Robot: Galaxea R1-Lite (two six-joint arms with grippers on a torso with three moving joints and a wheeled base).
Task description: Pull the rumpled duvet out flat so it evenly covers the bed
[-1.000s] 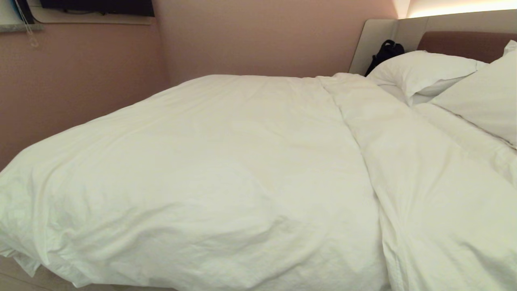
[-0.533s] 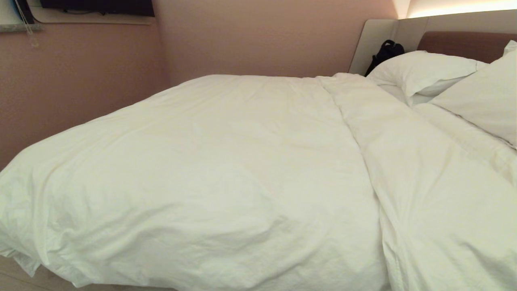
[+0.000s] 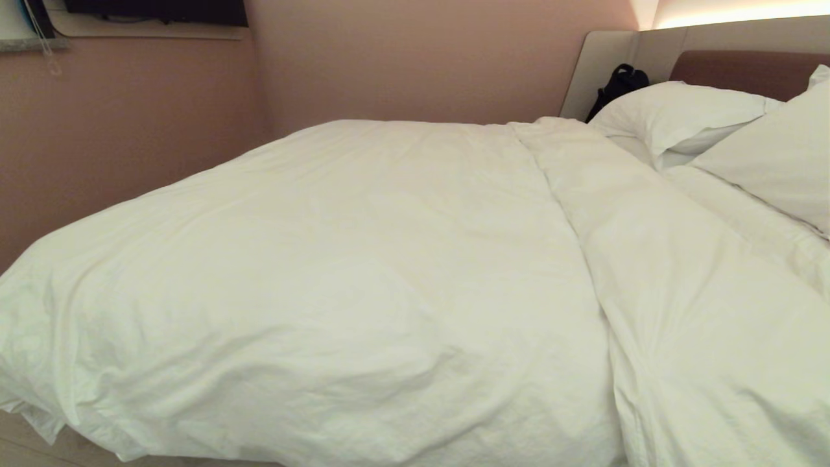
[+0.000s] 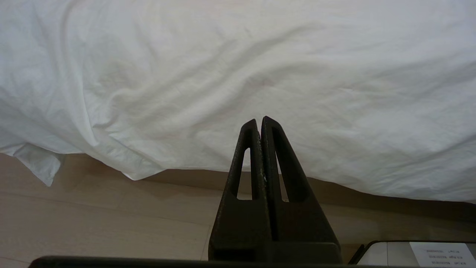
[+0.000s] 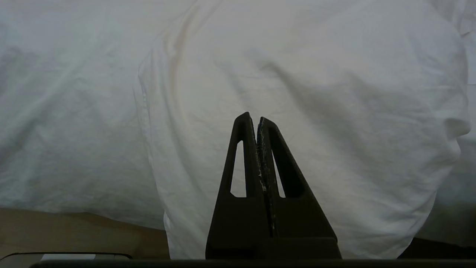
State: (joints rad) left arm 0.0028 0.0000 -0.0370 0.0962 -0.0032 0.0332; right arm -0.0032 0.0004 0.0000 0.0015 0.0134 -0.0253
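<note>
The thick, puffy white cotton duvet (image 3: 363,279) lies spread over the large low bed (image 3: 752,68), finely wrinkled, its near edge hanging over the side towards the pale wood-look floor (image 4: 93,219). A folded-back band of the same cover runs as a raised strip from the far side to the near edge, on the side of the plump white pillows (image 3: 674,113). The pillows rest against the padded brown headboard. A small black bag (image 3: 619,81) stands at the far corner beside the headboard, against the pale side panel.

Neither arm appears in the head view.

Left gripper (image 4: 259,121): the black fingers (image 4: 247,156) are pressed together with no gap and nothing between them. Directly ahead of the closed jaws hangs the overhanging side of the duvet, not touching the tips so far as can be judged. Below and to either side of the jaws the hem ends just above the floor, with one loose corner drooping lower, well off to one side.

Right gripper (image 5: 253,118): fingers (image 5: 243,156) likewise closed tight, holding nothing. Ahead of these jaws the folded band drapes over the bed edge, its seam falling just beside the jaws; the flatter part of the duvet lies beyond that seam.
</note>
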